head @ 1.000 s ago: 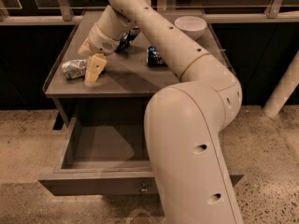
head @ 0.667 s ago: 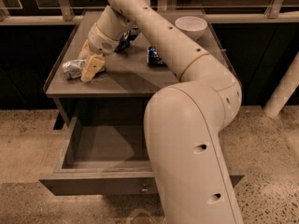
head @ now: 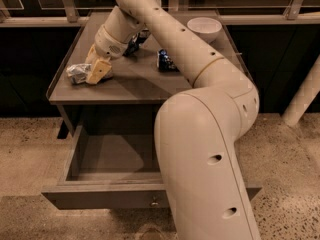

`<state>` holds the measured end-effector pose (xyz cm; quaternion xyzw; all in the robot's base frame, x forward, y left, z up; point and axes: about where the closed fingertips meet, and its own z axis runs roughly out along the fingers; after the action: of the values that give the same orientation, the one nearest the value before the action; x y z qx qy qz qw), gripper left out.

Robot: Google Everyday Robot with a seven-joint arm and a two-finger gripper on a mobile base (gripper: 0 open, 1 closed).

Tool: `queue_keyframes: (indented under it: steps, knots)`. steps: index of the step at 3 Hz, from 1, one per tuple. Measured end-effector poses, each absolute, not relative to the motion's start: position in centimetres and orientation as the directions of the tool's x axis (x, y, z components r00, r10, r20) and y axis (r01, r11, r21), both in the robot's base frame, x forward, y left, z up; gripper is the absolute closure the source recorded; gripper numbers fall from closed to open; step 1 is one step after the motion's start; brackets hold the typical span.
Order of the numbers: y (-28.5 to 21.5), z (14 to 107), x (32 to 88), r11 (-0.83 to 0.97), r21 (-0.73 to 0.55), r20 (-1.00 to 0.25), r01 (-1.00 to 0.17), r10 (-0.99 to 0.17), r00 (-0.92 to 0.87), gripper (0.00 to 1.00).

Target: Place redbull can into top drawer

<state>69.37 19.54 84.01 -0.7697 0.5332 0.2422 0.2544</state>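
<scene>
Robot hand low over the left part of a grey-brown surface, at a silver can.

The hand touches the right end of the redbull can, which lies on its side near the surface's left edge; the hand is closing on the can. Behind the hand, partly hidden by the arm, sits a dark snack bag. Further right stands a short dark blue can, and a white bowl rests near the back right corner. Below the surface the top drawer is pulled out, its small round knob on the front panel. The cream arm crosses the drawer's right half.
</scene>
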Motion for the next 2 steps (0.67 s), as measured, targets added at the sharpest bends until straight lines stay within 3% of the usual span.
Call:
queue_keyframes:
  steps: [1,2]
  knots:
    - [19.54,84.01,69.37,-0.302,-0.133,-0.644,-0.944,-0.697,0.314,1.00]
    - [19.68,83.92,69.33,-0.306,-0.133,-0.646,-0.943,-0.695,0.317,1.00]
